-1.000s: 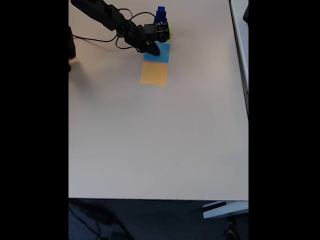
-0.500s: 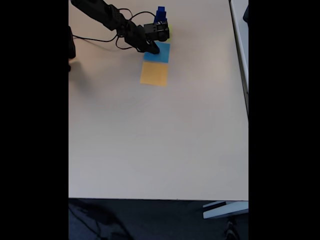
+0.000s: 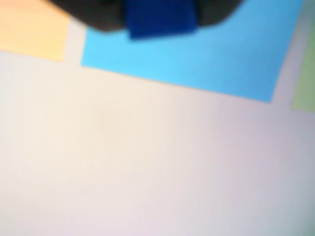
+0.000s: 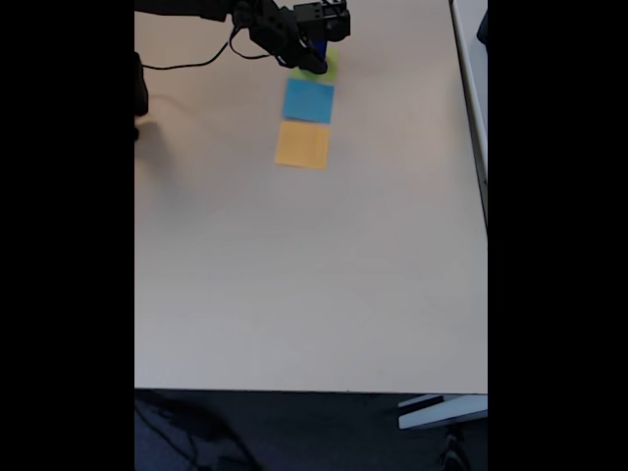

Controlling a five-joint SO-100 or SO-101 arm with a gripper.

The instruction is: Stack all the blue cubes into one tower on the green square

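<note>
In the wrist view a dark blue cube (image 3: pixel 160 17) sits at the top edge between the black fingers (image 3: pixel 101 14) of my gripper (image 3: pixel 160 24), which is shut on it. Below it lies the flat light-blue square (image 3: pixel 197 54), and a strip of the green square (image 3: pixel 306 73) shows at the right edge. In the fixed view my gripper (image 4: pixel 316 65) is raised above the light-blue square and only looks to be over the green square (image 4: pixel 329 69) at the far end of the table. A sliver of dark blue (image 4: pixel 320 46) shows behind it, and the rest of the blue cubes there are hidden by the arm.
The light-blue square (image 4: pixel 308 100) and an orange square (image 4: pixel 302 144) lie in a row nearer the camera than the green one. A black cable (image 4: pixel 186 66) trails left from the arm. The pale table (image 4: pixel 294 294) ends at the front and right edges.
The arm has lifted almost straight up from the light-blue square, and the gripper now hides only part of the green square and most of the blue tower seen earlier.
</note>
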